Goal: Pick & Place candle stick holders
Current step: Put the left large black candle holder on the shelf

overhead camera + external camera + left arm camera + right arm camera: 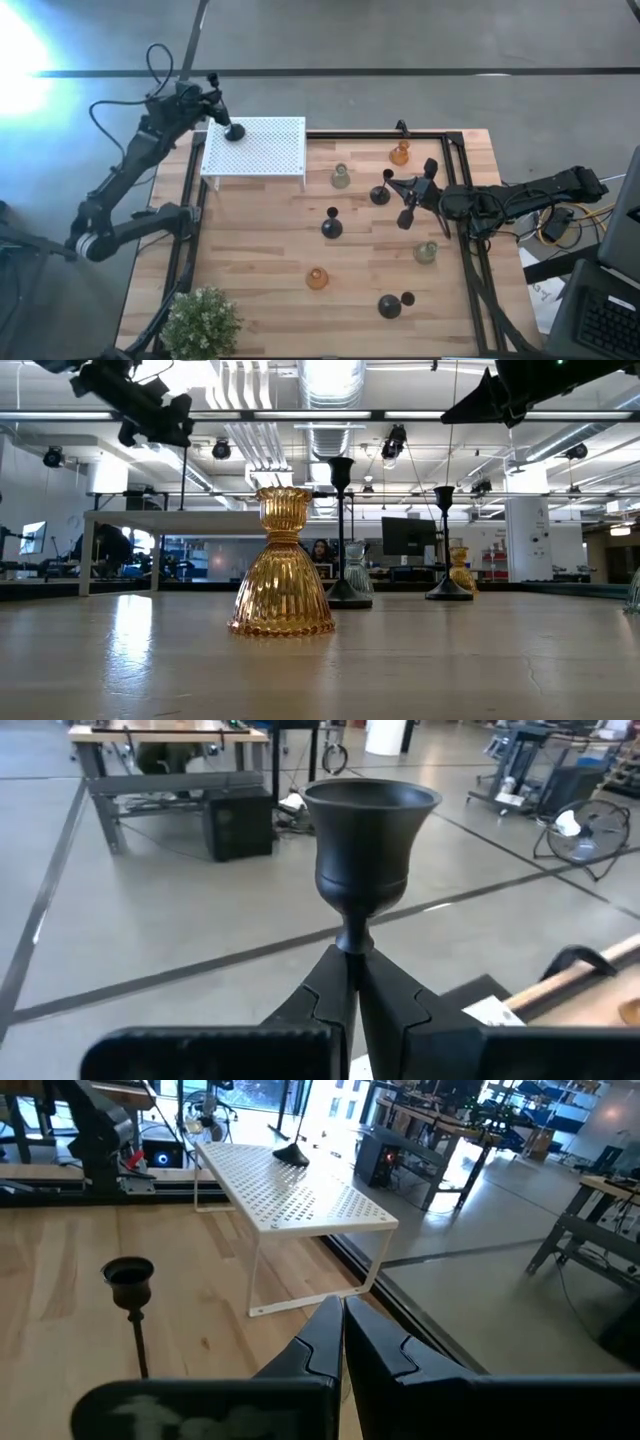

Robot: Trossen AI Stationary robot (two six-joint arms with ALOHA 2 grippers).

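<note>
My left gripper (217, 104) is shut on a black candle stick holder (233, 130) at the far left corner of the white perforated box (262, 148). The holder's cup (372, 830) rises above my fingers. My right gripper (398, 186) is shut and empty above the table's right half. It points toward the table's left, beside a black holder (380, 193). Other holders stand on their bases on the table: black (331, 226), amber (317, 279) and pale green (341, 178). My left gripper pinches the holder's thin stem just under the cup (352, 938) between its two fingers. The fingers come about level from the table's far left and lie across the stem. The holder stands upright, its round base (291, 1154) seemingly on the box's top.
More holders stand toward the right: amber (400, 154), pale green (426, 252) and black (390, 306). A green potted plant (203, 322) sits at the near left corner. A black frame (470, 250) runs along the table's right side. Bare wood lies in front of the box.
</note>
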